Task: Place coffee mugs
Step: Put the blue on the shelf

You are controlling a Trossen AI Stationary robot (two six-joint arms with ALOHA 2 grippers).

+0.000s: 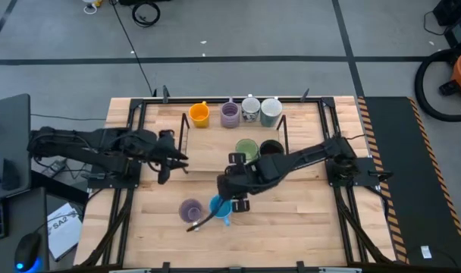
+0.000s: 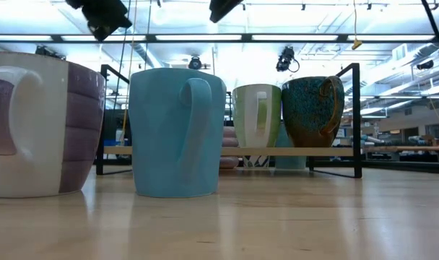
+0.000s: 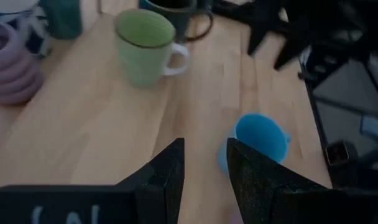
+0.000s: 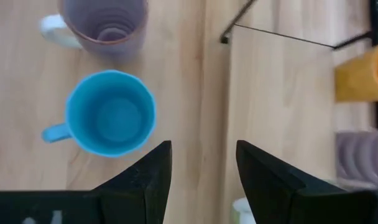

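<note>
A blue mug point(image 1: 221, 206) and a lavender mug point(image 1: 191, 210) stand upright on the table near its front edge. A light green mug point(image 1: 246, 149) and a dark mug point(image 1: 271, 148) stand on the rack's wooden shelf point(image 2: 328, 151). Orange point(image 1: 199, 114), lavender point(image 1: 230, 114), white patterned point(image 1: 250, 110) and pale point(image 1: 271, 111) mugs stand in a row at the far edge. My right gripper point(image 4: 203, 155) hovers open above the table, just beside the blue mug point(image 4: 111, 112), holding nothing. My left gripper point(image 3: 205, 149) is open and empty, raised at the table's left point(image 1: 176, 159).
The black wire rack point(image 2: 357, 119) spans the far middle of the table; its posts stand beside the shelf mugs. Bare wood lies left and right of the two near mugs. Black frame rails point(image 1: 132, 152) run along both table sides.
</note>
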